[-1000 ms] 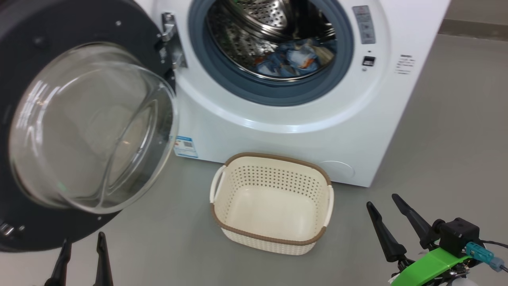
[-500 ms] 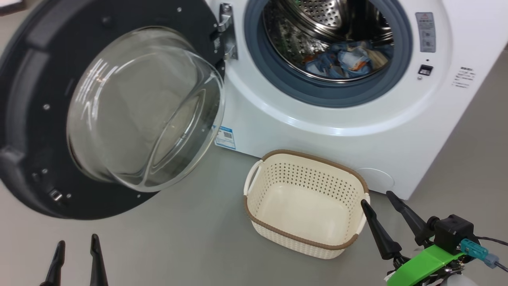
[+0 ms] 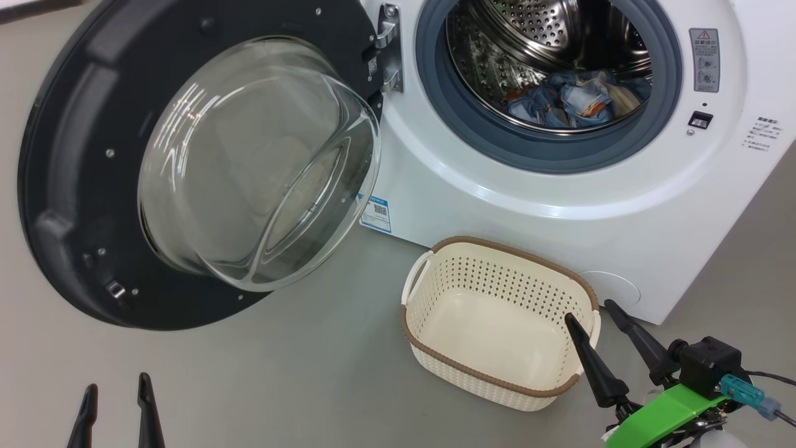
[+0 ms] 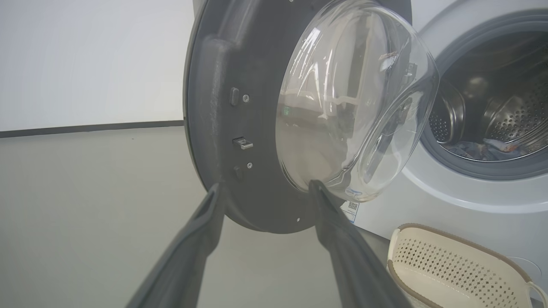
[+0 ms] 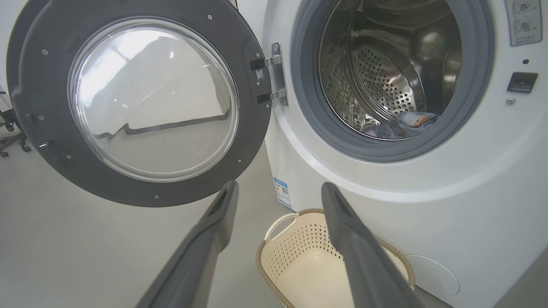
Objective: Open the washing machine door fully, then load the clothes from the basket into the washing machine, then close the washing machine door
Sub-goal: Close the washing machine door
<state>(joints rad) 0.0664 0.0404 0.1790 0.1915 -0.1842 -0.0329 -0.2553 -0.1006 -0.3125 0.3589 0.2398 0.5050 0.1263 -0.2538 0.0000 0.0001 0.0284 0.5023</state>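
On washing machine [image 3: 497, 205] front: blue QR label [image 3: 375, 213], grey warning-triangle sticker [image 3: 703, 60], text unreadable | clothes [image 3: 572, 99] inside | left gripper [image 3: 118, 381], right gripper [image 3: 589, 310] spread wide, empty

No word here is clear enough to read. Low at the left of the washing machine [image 3: 497, 205]'s white front sits a blue label [image 3: 375, 213] with a square code and tiny print. Right of the opening, a grey sticker [image 3: 703, 59] carries a red warning triangle above two round pictograms. Farther right, a few lines of small dark print [image 3: 763, 134] are too fine to make out. A tiny code sticker [image 5: 260, 75] sits on the door [image 3: 68, 155] by the hinge.
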